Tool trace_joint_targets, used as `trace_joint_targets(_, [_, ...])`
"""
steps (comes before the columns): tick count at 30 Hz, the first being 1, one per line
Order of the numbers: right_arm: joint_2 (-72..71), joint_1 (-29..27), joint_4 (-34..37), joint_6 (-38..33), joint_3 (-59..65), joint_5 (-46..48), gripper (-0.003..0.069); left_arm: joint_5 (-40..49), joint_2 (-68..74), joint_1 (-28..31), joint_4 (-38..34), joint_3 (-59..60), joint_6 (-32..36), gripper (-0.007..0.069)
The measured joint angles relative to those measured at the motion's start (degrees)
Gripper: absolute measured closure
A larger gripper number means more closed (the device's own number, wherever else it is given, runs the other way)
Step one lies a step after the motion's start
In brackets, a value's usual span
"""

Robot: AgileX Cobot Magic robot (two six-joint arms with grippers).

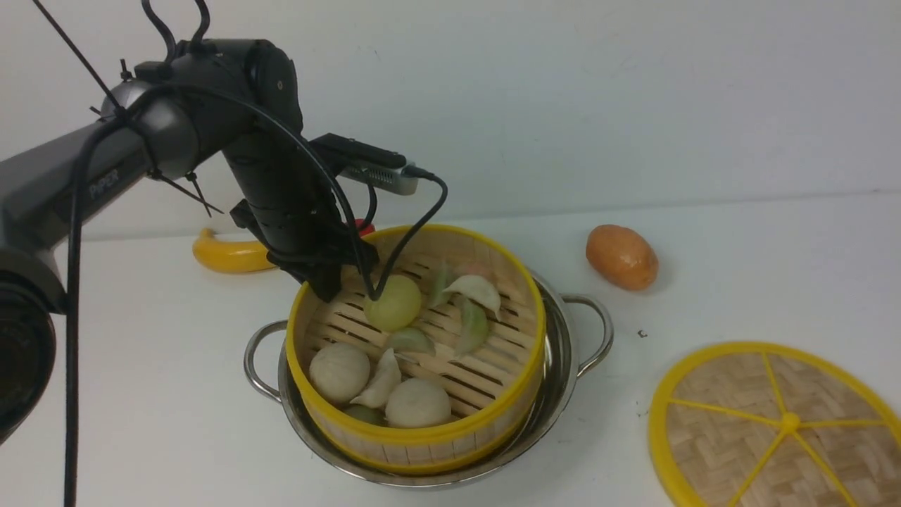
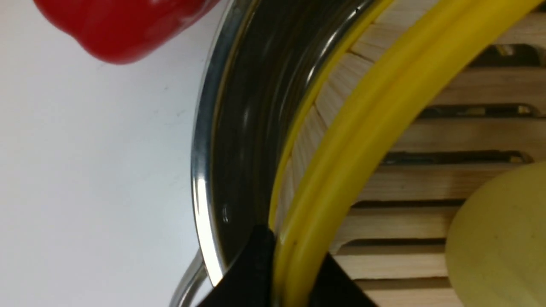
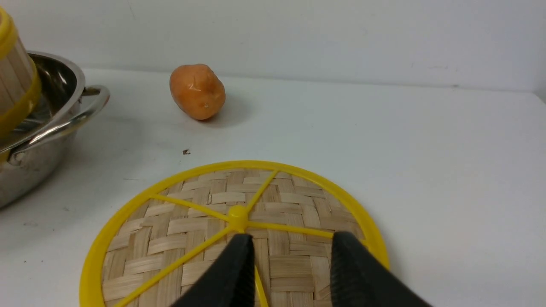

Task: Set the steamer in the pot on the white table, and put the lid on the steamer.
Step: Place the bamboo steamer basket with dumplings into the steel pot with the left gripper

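The white table [image 1: 739, 267] is found to carry the pot [image 1: 559, 366], taken here as the reference. The steamer [image 1: 422, 440], with its buns and dumplings, is seated inside the pot, its yellow rim standing well above the pot's rim. Whether its base is fully settled on the pot floor cannot be told. The first step is judged all but complete, with only the release outstanding. The lid [image 1: 746, 422] is found lying flat on the table, well apart from the pot on its right side, so the second step is judged not yet done.

The left gripper [image 2: 292, 273] is noted clenched on the steamer's upper rim at the pot's far left side, with one finger inside the basket wall and one outside, between wall and pot. The right gripper [image 3: 292, 260] is seen only in its own wrist view. Its fingers [image 3: 230, 277] are spread apart above the lid, right of the pot, with a yellow spoke lying between them. Nothing is grasped, and contact with the weave cannot be confirmed.
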Motion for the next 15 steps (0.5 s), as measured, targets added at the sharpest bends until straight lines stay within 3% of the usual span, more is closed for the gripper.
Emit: trace_joint_targets(15, [0.0,0.0,0.0,0.0,0.0,0.0,0.0418,-0.4,1.1,0.0,-1.9,-0.1,0.9,0.0594])
